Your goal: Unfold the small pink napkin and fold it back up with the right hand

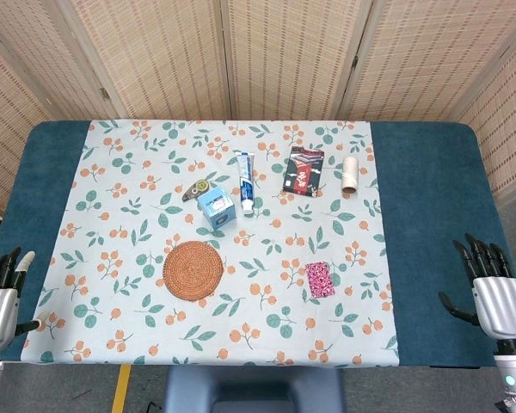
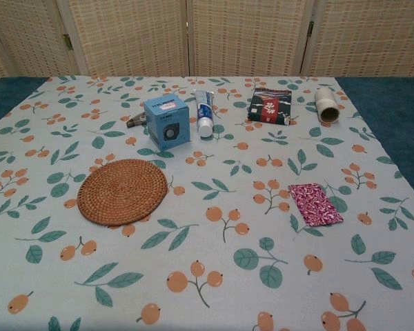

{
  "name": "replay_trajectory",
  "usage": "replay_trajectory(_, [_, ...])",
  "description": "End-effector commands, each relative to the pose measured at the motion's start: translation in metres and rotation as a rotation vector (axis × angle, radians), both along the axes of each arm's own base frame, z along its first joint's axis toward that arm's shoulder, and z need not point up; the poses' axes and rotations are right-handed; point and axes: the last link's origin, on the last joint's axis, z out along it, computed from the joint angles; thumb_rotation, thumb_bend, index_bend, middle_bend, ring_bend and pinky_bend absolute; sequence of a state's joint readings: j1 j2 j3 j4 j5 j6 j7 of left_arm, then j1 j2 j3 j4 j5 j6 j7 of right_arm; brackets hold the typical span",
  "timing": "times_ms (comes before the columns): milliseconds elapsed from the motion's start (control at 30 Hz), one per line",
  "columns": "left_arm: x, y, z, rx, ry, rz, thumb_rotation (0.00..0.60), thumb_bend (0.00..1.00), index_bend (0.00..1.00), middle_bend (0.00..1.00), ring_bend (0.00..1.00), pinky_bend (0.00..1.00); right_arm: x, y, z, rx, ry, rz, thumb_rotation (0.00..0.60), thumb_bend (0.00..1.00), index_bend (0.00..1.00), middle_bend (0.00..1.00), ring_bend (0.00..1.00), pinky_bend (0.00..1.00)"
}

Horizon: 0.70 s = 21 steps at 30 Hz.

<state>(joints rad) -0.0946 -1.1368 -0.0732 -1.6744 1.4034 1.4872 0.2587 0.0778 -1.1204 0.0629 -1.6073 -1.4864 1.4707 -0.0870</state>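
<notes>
The small pink napkin (image 1: pixel 319 280) (image 2: pixel 315 203) lies folded into a flat rectangle on the floral tablecloth (image 1: pixel 138 198), right of the middle and near the front. My right hand (image 1: pixel 492 287) hovers at the table's right front corner, well to the right of the napkin, fingers spread upward and holding nothing. My left hand (image 1: pixel 0 292) hangs off the left front corner, fingers apart and empty. The chest view shows neither hand.
A round woven coaster (image 1: pixel 193 270) (image 2: pixel 123 191) lies left of the napkin. Further back stand a small blue box (image 1: pixel 216 206) (image 2: pixel 167 121), a toothpaste tube (image 1: pixel 245 180) (image 2: pixel 204 112), a dark packet (image 1: pixel 303 170) (image 2: pixel 270 105), a cardboard roll (image 1: pixel 350 174) (image 2: pixel 326 105) and a small tool (image 1: pixel 198 188).
</notes>
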Motion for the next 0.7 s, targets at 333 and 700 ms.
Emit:
replay_trajectory(333, [0.0000, -0.0007, -0.0013, 0.009, -0.001, -0.016, 0.600, 0.17, 0.06, 0.00, 0.00, 0.00, 0.0003, -0.0010, -0.0004, 0.016, -0.013, 0.004, 0.466, 0.34, 0.00, 0.01, 0.00, 0.00])
replay_trajectory(700, [0.0002, -0.0030, 0.0001, 0.011, -0.001, -0.009, 0.600, 0.17, 0.06, 0.00, 0.00, 0.00, 0.0051, -0.0031, -0.0049, 0.067, -0.070, 0.029, 0.468, 0.34, 0.00, 0.03, 0.00, 0.00])
